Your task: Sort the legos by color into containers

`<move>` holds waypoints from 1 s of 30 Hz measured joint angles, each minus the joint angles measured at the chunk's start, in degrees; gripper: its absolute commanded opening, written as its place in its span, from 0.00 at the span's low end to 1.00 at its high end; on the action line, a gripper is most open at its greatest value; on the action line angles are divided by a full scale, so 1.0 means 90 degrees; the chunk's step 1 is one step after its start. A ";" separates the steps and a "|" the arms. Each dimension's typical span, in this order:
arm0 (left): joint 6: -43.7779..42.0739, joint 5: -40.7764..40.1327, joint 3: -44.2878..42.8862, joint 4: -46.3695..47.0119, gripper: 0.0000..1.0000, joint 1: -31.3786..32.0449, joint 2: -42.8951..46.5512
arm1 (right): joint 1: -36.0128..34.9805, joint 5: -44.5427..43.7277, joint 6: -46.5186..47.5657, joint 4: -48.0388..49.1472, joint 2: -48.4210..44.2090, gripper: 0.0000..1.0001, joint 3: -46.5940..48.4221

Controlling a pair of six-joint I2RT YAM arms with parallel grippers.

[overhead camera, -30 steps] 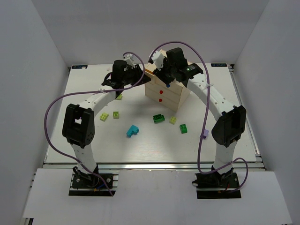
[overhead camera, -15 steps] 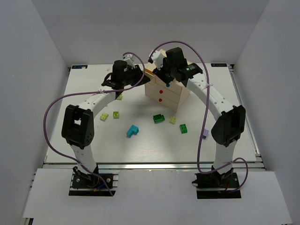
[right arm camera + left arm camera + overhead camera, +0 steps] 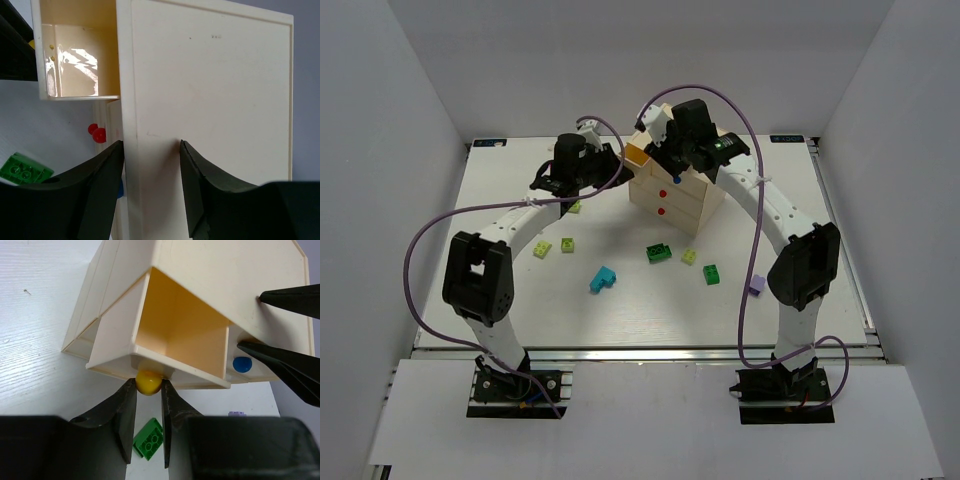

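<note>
Spreading beneath the arms is a white wood-grain table [image 3: 650, 320], boxed in by plain white walls [image 3: 400, 100]. The chest [image 3: 678, 205] sits toward the far middle. The left gripper [image 3: 148, 390] pinches the yellow knob [image 3: 148, 381] of the pulled-out top drawer [image 3: 180, 335]. The right gripper [image 3: 151, 147] clamps the chest's top panel. Bricks [image 3: 659, 252] lie scattered in front of the chest.

The left fingers [image 3: 126, 412] have pulled the yellow-knob drawer [image 3: 175, 332] farther out.
</note>
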State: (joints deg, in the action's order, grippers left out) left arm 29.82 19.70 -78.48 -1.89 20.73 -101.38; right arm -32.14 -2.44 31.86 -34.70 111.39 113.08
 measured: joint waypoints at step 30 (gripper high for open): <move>-0.0192 -0.0226 0.0729 -0.0801 0.45 -0.0029 0.1724 | 0.0189 0.1039 -0.0124 -0.0231 -0.0699 0.89 -0.0634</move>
State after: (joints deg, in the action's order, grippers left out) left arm 28.10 17.67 -71.92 -9.10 20.47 -85.86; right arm -30.44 6.92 30.74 -36.77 105.10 107.37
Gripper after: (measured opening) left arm 0.623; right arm 0.893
